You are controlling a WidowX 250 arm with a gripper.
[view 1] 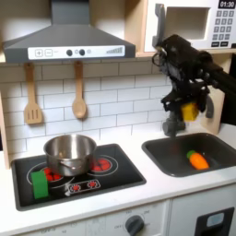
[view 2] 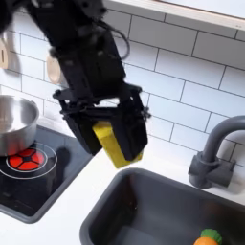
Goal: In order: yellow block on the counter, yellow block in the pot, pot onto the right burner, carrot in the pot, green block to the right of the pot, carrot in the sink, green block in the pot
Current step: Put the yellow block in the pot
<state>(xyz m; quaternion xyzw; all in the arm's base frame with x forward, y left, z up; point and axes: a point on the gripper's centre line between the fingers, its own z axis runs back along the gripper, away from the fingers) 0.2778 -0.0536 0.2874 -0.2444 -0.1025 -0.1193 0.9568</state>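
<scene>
1. From where I stand, the gripper (view 2: 117,134) is clenched on the yellow block (view 2: 119,144), its two dark fingers pressing the cube's sides. The block hangs in the air above the sink (view 2: 115,206), tilted, with one corner pointing down.

2. In the first exterior view the same hold shows up high, the yellow block (view 1: 188,112) above the sink (view 1: 166,159), near the back wall at about 12 o'clock from the basin.

3. The carrot (view 1: 197,159) lies in the basin, toward 3 o'clock from its middle, well below the block and apart from it.

4. The pot (view 1: 70,153) sits on the stovetop's burner at the first exterior view's left, with the green block (view 1: 40,182) standing just beside it, at about 8 o'clock from the pot.

5. My judgement: the block is lifted out but not yet set on the counter (view 2: 81,196), so the first step is unfinished.

6. What could go wrong: the block sits crooked in the hold, so it may twist or slip and drop back into the basin. Released while tilted, it could land on a corner, tumble and roll over the rim.

7. The faucet (view 2: 212,153) stands close at 3 o'clock of the gripper in the second exterior view; a sideways swing that way might clip it.

8. Writing: the microwave (view 1: 194,23) display at the first exterior view's upper corner shows digits, seemingly "01:30", though too small to be sure. I can read no brand.
</scene>
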